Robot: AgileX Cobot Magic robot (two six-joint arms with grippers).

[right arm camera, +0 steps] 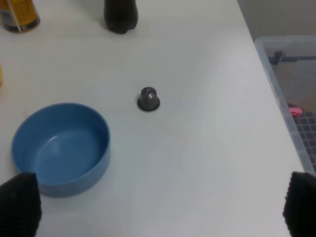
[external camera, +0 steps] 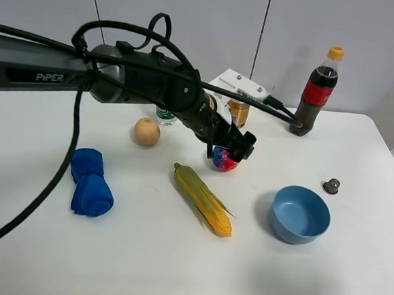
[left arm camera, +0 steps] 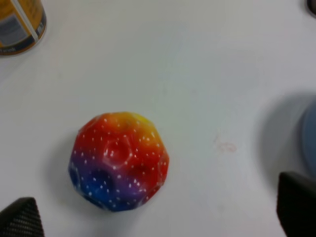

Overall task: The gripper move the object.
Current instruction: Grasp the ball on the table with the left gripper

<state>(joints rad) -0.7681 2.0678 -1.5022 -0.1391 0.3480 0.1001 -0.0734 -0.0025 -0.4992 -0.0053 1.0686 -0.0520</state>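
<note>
The mottled red, yellow, blue and purple ball (external camera: pixel 224 161) sits on the white table near the middle. The black left gripper (external camera: pixel 234 149) on the PiPER arm hovers right over it, jaws spread wide. In the left wrist view the ball (left arm camera: pixel 118 160) lies between and ahead of the two black fingertips (left arm camera: pixel 19 219), untouched; the gripper (left arm camera: pixel 158 217) is open and empty. The right gripper (right arm camera: pixel 158 210) is open and empty over the right part of the table; its arm does not show in the high view.
A tan ball (external camera: pixel 147 131), a blue cloth (external camera: pixel 90 181), a corn cob (external camera: pixel 203 199), a blue bowl (external camera: pixel 299 214), a small grey cap (external camera: pixel 331 186), a cola bottle (external camera: pixel 317 92) and a yellow can (external camera: pixel 238 112) lie around. A clear plastic bin (right arm camera: pixel 291 98) stands beyond the table's right edge.
</note>
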